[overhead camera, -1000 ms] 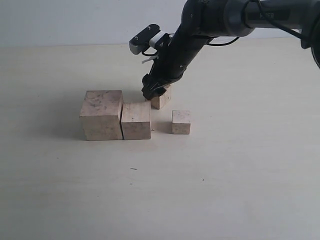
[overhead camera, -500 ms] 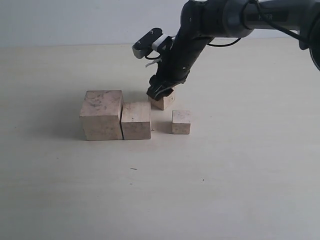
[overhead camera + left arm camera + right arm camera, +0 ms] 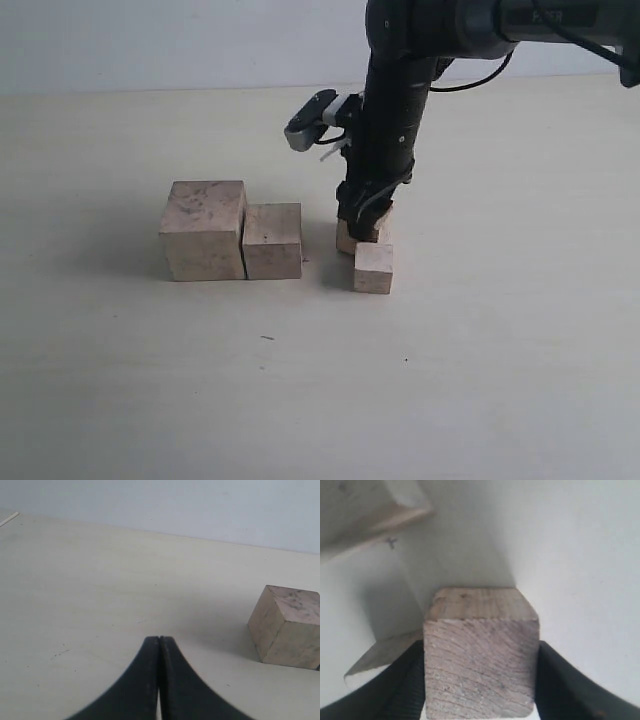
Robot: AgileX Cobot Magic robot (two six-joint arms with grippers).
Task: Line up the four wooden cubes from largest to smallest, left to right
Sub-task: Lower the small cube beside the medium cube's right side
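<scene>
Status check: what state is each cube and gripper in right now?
largest cube: on table, against second cube.
second cube: on table, beside largest.
gripped cube: clamped in right gripper.
loose small cube: on table, free.
right gripper: shut on gripped cube.
left gripper: shut, empty.

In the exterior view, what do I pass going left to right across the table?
Largest cube → next-largest cube → loose small cube. The held cube in the right gripper overlaps that small one, so it is left out.
</scene>
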